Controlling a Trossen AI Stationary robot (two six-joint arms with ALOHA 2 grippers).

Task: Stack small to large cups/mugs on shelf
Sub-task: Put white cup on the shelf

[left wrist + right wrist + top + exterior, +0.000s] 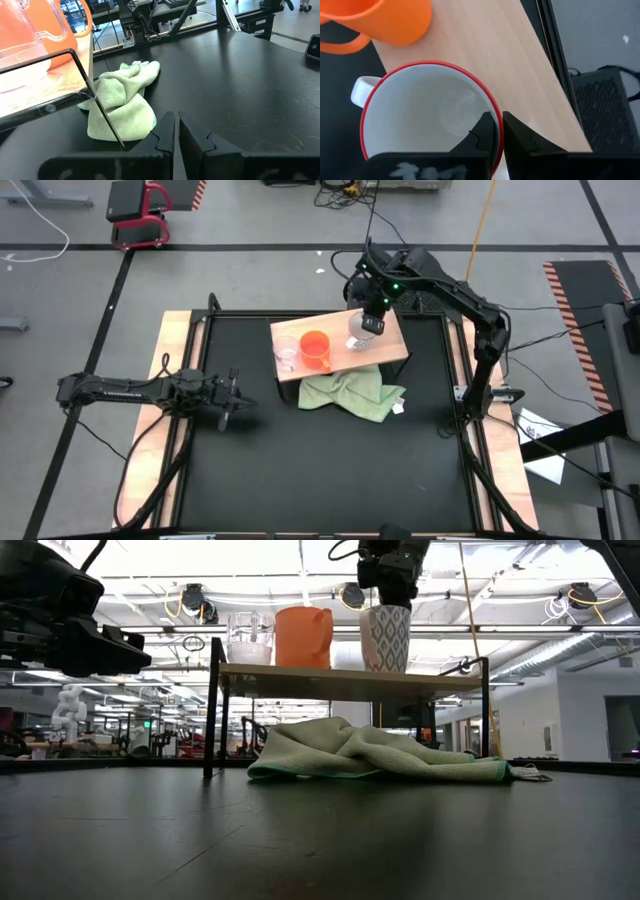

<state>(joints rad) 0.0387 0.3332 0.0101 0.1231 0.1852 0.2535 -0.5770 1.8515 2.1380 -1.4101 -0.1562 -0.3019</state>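
Observation:
Three vessels stand in a row on the tan wooden shelf (392,352), which is raised on black legs: a clear glass cup (287,352), an orange mug (315,348) and a white mug (362,335). The white mug has a red rim and a patterned outside (387,638). My right gripper (372,320) is above the white mug, shut on its rim. My left gripper (235,398) is shut and empty, low over the table's left side, away from the shelf. My right gripper holds the white mug by its rim (496,117), on the side away from the handle (360,89). One finger (482,135) is inside the mug and one (520,142) is outside, both pointing down from above. The mug stands upright with its base on the shelf (350,682).
A crumpled green cloth (350,392) lies on the black table below and in front of the shelf. The shelf's black frame legs (213,710) stand at its ends. Open black tabletop lies toward the near edge.

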